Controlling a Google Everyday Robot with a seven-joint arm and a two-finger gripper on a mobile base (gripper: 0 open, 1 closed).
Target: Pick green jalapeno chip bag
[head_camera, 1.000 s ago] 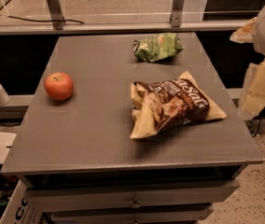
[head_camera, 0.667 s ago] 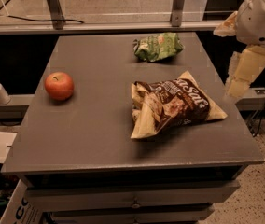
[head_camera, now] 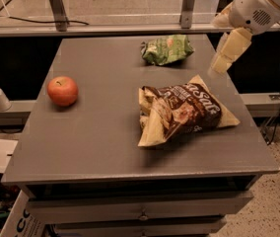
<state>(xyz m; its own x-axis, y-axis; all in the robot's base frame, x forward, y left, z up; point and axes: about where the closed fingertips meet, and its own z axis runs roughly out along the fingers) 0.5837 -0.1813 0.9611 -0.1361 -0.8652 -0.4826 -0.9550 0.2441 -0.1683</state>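
At the far edge of the desk (head_camera: 95,132) lies the green jalapeno chip bag (head_camera: 167,49), apart from the larger brown bag (head_camera: 182,113); a good approach descends from above onto its crinkled middle, clear of the brown one. To its right the end effector (head_camera: 225,56) hangs in the air, touching nothing, fully open.

The brown-and-cream bag (head_camera: 184,113), near the right edge of the table (head_camera: 105,142), carries white lettering that reads roughly "Salt"; its smaller print is illegible. Print on the green jalapeno chip bag (head_camera: 167,49) by the far edge cannot be read. The gripper (head_camera: 226,53) hangs over the far right corner, and a box (head_camera: 24,218) below the near left corner shows letters like "CC".
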